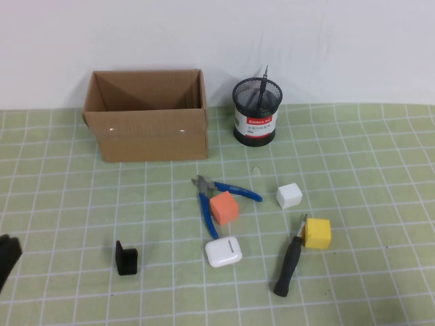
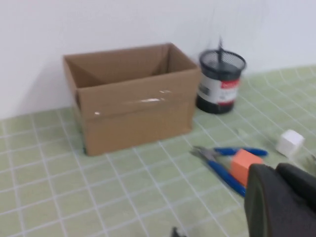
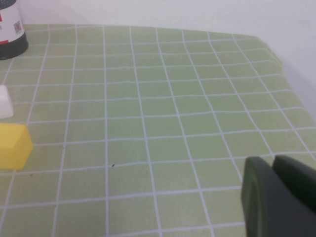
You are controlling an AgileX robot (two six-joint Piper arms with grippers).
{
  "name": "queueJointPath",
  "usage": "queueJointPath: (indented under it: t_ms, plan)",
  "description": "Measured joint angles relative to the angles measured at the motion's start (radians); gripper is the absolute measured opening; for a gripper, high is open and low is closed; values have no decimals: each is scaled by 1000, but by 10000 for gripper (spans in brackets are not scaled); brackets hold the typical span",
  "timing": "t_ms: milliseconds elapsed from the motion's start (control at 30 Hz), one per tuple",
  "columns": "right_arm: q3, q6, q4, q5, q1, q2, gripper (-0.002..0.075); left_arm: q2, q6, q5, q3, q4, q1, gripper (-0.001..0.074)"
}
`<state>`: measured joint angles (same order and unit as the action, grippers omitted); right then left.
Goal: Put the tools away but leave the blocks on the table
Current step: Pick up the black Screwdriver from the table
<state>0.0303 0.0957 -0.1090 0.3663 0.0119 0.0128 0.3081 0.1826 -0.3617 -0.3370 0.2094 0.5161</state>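
High view: pliers (image 1: 219,193) mid-table, well apart from left tool (image 1: 8,257).

Matt brown cardboard box (image 1: 146,125); black wire-mesh metal cup (image 1: 257,111); glossy white plastic earbud case (image 1: 223,251); pliers (image 1: 216,197) with blue plastic-looking grips, bare metal jaws; matt green tabletop (image 1: 367,163) mat.

Open brown cardboard box (image 1: 146,125) at table (image 1: 380,176) 11 o'clock; black mesh pen cup (image 1: 257,112) right of it, thin black precision screwdriver (image 1: 262,87) inside. Centre: blue-handled pliers (image 1: 216,197), orange cube (image 1: 224,208) between their open handles; white cube (image 1: 289,195) at 3 o'clock; white rounded earbud case (image 1: 223,251) at 6; yellow cube (image 1: 317,233) touching thick black-handled screwdriver (image 1: 291,261) at 4; small black L-shaped bracket (image 1: 126,259) at 8.
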Motion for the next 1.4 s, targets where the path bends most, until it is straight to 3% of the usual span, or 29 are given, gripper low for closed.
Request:
queueJointPath:
  t_ms: [267,367,600,867,1400]
  plan:
    - [0,0,0,0,0,0,-11,-187,-65,204,237,-118,-262,-1]
    - [0,0,0,0,0,0,-11,-238,-65,225,303,-130,-317,-1]
    - [0,0,0,0,0,0,-11,-318,-65,196,361,-159,-329,-2]
    - [0,0,0,0,0,0,-11,-320,-65,7,361,-166,-329,-3]
    - [0,0,0,0,0,0,-11,-320,-68,1,361,-166,-329,-3]
